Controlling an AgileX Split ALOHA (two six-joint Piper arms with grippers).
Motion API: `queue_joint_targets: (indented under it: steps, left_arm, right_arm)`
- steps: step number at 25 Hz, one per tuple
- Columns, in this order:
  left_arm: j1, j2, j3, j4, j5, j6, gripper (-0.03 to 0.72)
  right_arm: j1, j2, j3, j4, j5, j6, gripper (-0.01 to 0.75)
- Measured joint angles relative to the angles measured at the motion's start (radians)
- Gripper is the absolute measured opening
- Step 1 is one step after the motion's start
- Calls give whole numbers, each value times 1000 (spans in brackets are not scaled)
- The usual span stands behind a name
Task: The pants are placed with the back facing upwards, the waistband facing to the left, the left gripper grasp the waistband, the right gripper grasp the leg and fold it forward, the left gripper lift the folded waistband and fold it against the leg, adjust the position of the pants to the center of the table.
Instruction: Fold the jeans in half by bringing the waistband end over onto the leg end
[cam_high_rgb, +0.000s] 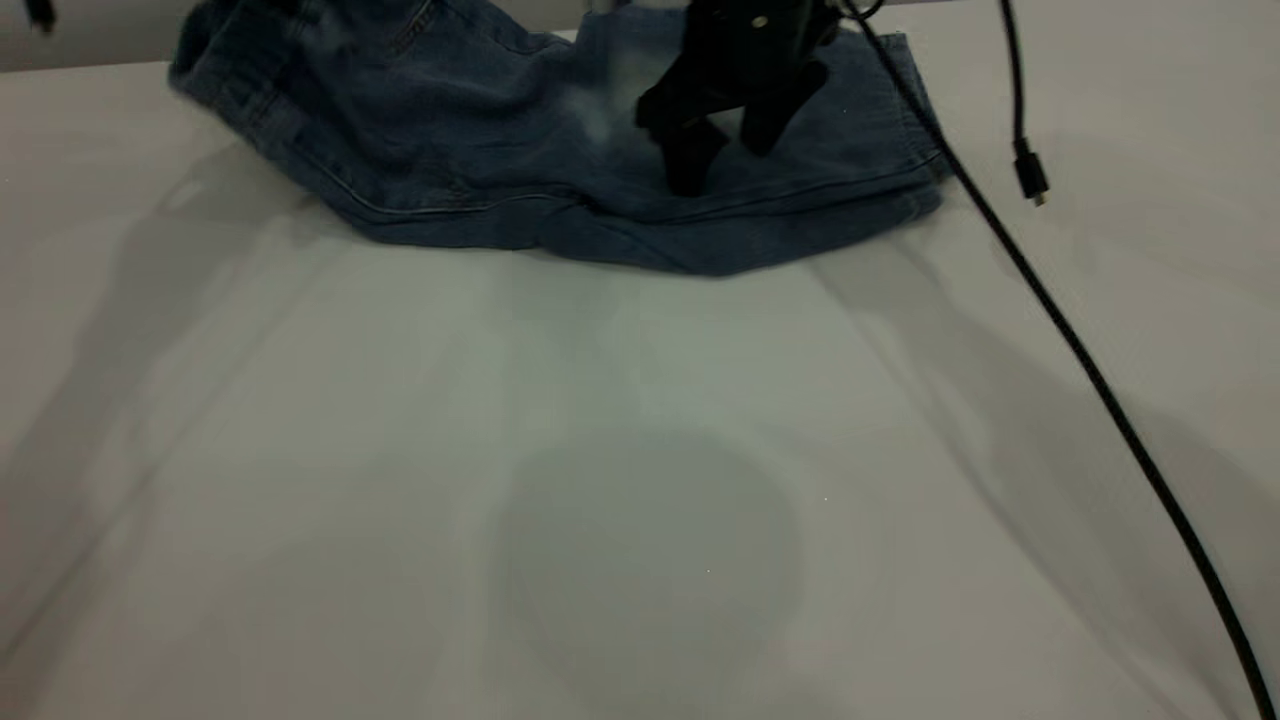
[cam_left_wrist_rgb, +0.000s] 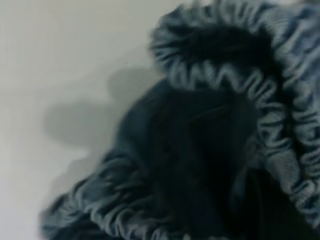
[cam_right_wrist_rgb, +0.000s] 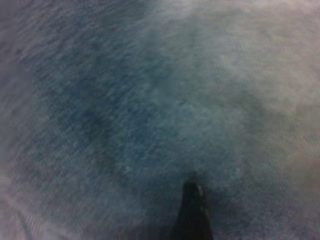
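1. Exterior: I am seeing the pants (cam_high_rgb: 560, 160) lying at the surface's (cam_high_rgb: 640, 480) far edge, the right end effector (cam_high_rgb: 722, 150) spread open above the leg (cam_high_rgb: 800, 150); a shallow pinch risks slipping.
2. Left wrist: I am viewing the waistband (cam_left_wrist_rgb: 240, 85) bunched; the left end effector's state I cannot tell.
3. Right wrist: I am seeing denim only, one fingertip (cam_right_wrist_rgb: 192, 210) near it.

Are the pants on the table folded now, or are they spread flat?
Folded lengthwise: the pants lie doubled along the table's far side, a layered edge nearest the camera. The right claw stands open on the denim. The waistband is bunched.
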Motion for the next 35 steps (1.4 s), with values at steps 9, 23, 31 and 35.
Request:
queue_joint_targets:
  steps: [9,23,31,35]
  left_arm:
    - [-120,-5,-112,-5,57,7,102]
    - [-124,-5,-210,-22,109,7,102]
    - [-134,-5,-258,-59,165,7,101]
    - [-156,-5,-276,-107,184,45,101]
  right_arm:
    - [37,3,-160,34,120,3,510]
    - [-157,15,-369,21,266,25,510]
    - [-251,107,-368,100,264,61,510]
    - [-249,133,-368,106,263,70,510]
